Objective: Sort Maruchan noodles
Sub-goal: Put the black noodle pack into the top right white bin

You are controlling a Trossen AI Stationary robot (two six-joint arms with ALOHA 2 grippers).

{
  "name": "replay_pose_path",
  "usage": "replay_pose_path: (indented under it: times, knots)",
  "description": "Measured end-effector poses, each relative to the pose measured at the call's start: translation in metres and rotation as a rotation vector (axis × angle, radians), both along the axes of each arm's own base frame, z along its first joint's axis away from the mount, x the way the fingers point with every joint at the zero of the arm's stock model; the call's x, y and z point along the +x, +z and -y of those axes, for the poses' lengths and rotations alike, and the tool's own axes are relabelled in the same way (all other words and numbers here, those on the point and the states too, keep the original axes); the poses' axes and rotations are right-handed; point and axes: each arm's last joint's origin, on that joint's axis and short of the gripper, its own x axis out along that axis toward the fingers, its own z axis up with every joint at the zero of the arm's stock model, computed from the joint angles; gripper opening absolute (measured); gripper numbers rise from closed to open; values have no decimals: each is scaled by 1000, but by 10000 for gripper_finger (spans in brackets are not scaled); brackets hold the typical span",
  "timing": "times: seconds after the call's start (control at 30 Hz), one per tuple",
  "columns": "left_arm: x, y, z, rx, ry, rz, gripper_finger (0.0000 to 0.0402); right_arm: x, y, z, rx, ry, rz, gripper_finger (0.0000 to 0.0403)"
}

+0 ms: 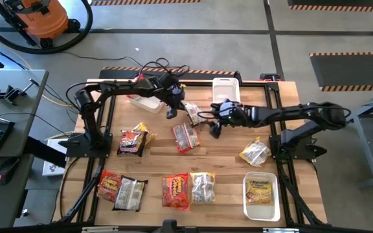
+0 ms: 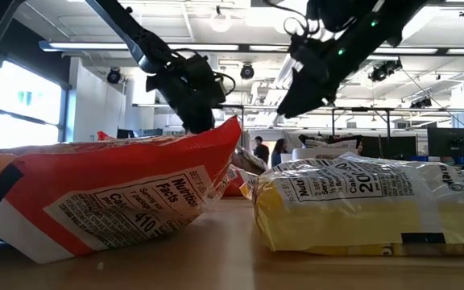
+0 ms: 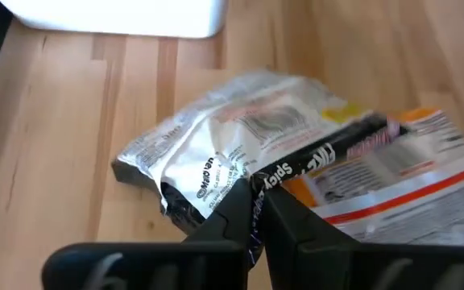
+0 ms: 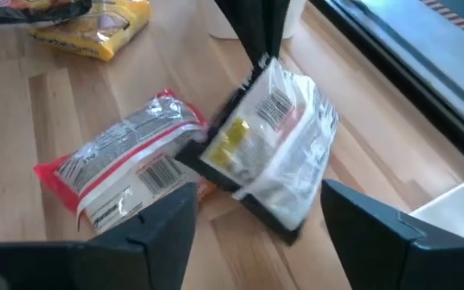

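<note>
The left gripper [image 3: 252, 211] is pinching the crinkly edge of a dark-silver noodle packet [image 4: 276, 149], which is dangling light and floppy, likely slippery. Just beyond, the right gripper [image 4: 256, 221] is spreading its fingers around it; a red packet [image 4: 123, 157] is lying beside.

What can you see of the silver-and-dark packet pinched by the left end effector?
The packet is crinkly plastic film, silver-white with dark edges, a barcode, a yellow patch and "Spicy" print. The shut left end effector grips one edge, so it hangs tilted above the wood table, partly over a red packet; whether they touch is unclear. The open right end effector straddles it without contact.
</note>
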Motion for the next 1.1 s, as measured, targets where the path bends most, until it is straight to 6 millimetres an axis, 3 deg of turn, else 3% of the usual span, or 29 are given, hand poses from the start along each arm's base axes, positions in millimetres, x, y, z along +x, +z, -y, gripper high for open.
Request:
replay_pose_path:
  times: [0.23, 0.57, 0.7, 0.83, 0.97, 1.1]
  knots:
    - [-4, 21, 4, -131, -3, 96, 1, 2, 0, 2, 14, 15, 15, 250]
    - [-4, 45, 4, -380, 7, 240, 1, 4, 5, -21, -113, 104, 4, 250]
    - [-14, 43, -9, -491, 139, 202, 1, 1, 10, -30, -151, 106, 5, 250]
    - [-32, 29, -16, -621, 236, 60, 1, -2, 16, -35, -133, 120, 38, 250]
    - [-40, 27, -14, -735, 217, 13, 2, -3, 20, -38, -83, 152, 62, 250]
    - [-36, 31, -6, -878, 124, 35, 2, -4, 20, -38, -65, 162, 67, 250]
